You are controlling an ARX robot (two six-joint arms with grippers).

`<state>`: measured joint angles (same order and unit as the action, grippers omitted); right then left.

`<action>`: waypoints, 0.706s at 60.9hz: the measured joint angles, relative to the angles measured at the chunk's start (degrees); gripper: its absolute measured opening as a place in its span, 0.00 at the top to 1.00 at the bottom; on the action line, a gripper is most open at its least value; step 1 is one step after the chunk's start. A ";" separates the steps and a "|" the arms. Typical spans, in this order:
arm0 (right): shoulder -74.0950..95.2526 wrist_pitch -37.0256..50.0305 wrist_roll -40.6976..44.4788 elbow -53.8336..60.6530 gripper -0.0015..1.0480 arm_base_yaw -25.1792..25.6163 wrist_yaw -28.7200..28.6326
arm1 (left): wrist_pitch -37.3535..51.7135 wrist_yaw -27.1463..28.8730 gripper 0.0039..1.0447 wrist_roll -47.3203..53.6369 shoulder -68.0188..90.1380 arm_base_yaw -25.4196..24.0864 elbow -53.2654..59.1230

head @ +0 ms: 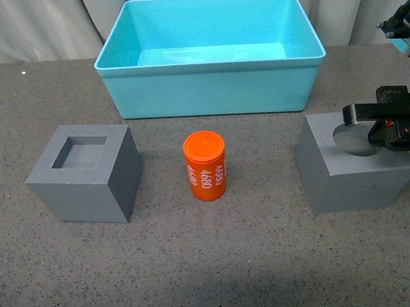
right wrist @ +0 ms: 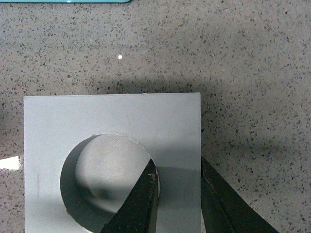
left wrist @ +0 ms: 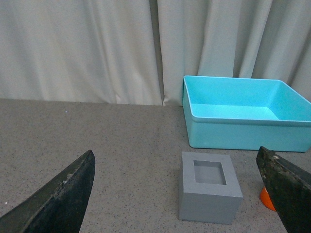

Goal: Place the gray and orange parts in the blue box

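Note:
The gray cube with the round recess [head: 348,174] sits on the table at the right, and my right gripper [head: 384,129] is shut on its wall: one finger [right wrist: 138,204] stands inside the recess, the other outside the cube [right wrist: 112,131]. The orange cylinder [head: 206,166] with white numbers stands upright in the middle. At the left rests the gray cube with the square recess [head: 85,172], also seen between my left gripper's open fingers [left wrist: 63,199] as the cube [left wrist: 209,193] farther ahead. The blue box [head: 211,79] stands behind them, holding nothing visible.
Pale curtains [head: 42,24] hang behind the speckled gray table [head: 204,272]. The blue box [left wrist: 243,136] lies just beyond the square-recess cube in the left wrist view, with a sliver of the orange cylinder [left wrist: 266,196] at the right finger.

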<state>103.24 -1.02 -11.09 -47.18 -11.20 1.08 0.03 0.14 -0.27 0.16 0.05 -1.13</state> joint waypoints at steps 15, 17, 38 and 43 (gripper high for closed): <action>-11.54 -3.87 -3.23 -1.09 0.83 1.05 -6.16 | 0.00 0.00 0.06 0.00 0.00 0.00 0.00; -12.96 -4.13 -3.61 -1.86 0.83 1.05 -6.73 | 0.00 0.00 0.06 0.00 0.00 0.00 0.00; -5.55 -4.37 -5.51 -20.61 0.83 -1.42 -6.34 | 0.00 0.00 0.06 0.02 0.00 0.00 0.00; -1.20 -5.62 -5.77 -25.27 0.83 -1.99 -5.68 | 0.00 0.00 0.06 0.02 0.00 0.00 0.00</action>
<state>102.04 -6.63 -16.86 -72.44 -13.19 -4.60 0.03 0.14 -0.25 0.16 0.05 -1.13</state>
